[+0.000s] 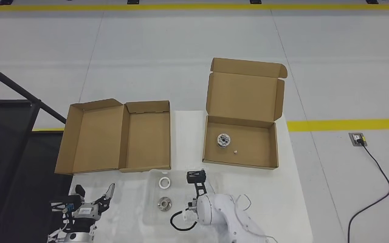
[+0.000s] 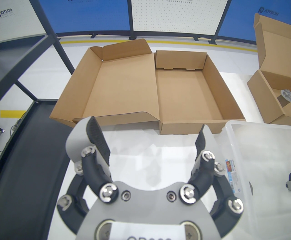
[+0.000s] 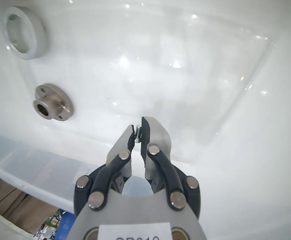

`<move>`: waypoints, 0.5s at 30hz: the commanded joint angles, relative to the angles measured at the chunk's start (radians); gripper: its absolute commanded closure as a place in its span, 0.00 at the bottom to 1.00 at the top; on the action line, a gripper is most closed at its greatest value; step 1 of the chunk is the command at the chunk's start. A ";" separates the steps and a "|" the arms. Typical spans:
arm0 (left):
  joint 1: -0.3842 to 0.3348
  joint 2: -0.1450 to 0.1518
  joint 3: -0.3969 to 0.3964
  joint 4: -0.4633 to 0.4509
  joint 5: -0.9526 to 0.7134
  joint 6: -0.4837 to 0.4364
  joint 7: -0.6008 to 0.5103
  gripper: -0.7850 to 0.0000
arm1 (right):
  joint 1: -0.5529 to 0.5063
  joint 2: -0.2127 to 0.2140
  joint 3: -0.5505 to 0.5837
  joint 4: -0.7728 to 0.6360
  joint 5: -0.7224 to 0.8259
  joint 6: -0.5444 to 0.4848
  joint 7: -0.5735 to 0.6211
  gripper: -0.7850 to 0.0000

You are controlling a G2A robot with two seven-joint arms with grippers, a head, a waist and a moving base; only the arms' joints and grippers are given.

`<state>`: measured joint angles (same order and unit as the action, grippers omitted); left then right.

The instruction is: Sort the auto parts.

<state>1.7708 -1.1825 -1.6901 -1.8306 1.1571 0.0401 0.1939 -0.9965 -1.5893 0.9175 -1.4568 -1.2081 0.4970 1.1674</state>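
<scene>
Bolt point(image 3: 137, 134) — clamped in right jaws | left jaws — spread wide

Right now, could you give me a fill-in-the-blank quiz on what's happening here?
1. The right gripper is shut on a small threaded ____.
2. The left gripper has its jaws ____.
3. In the clear plastic bin, a metal flange lies near a ring coloured ____.
Missing words: bolt; open; white.

Factory-style test hall: grey floor point(image 1: 152, 54), yellow floor tape point(image 1: 337, 125), pegboard partitions point(image 2: 177, 16), blue panels point(image 2: 102, 18).
</scene>
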 commanded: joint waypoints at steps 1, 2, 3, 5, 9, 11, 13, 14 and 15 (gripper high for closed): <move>0.000 0.000 0.000 0.000 0.000 0.000 0.000 0.00 | -0.044 0.013 0.040 -0.106 -0.011 -0.029 -0.003 1.00; 0.000 0.000 0.000 0.000 0.000 0.000 0.000 0.00 | -0.070 0.020 0.061 -0.167 -0.018 -0.048 -0.008 1.00; 0.000 0.000 0.000 0.000 0.000 0.000 0.000 0.00 | -0.098 0.028 0.086 -0.232 -0.031 -0.064 -0.020 1.00; 0.000 0.000 0.000 0.000 0.000 0.000 0.000 0.00 | -0.173 0.042 0.129 -0.392 -0.078 -0.098 -0.131 1.00; 0.000 0.000 0.000 0.000 0.000 0.000 0.000 0.00 | -0.288 0.062 0.226 -0.562 -0.084 -0.169 -0.250 1.00; 0.000 0.000 0.000 0.000 0.000 0.000 0.000 0.00 | -0.290 0.066 0.271 -0.571 -0.069 -0.185 -0.291 1.00; 0.000 0.000 0.000 0.000 0.000 0.000 0.000 0.00 | -0.261 0.067 0.310 -0.542 -0.040 -0.200 -0.313 1.00; 0.000 0.000 0.000 0.000 0.000 0.000 0.000 0.00 | -0.238 0.067 0.329 -0.513 -0.036 -0.195 -0.325 1.00; 0.000 0.000 0.000 0.000 0.000 0.000 0.000 0.00 | -0.210 0.067 0.342 -0.479 -0.023 -0.197 -0.331 1.00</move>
<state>1.7708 -1.1825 -1.6901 -1.8306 1.1571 0.0401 0.1939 -1.2378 -1.5222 1.2432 -1.9743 -1.2423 0.2992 0.8430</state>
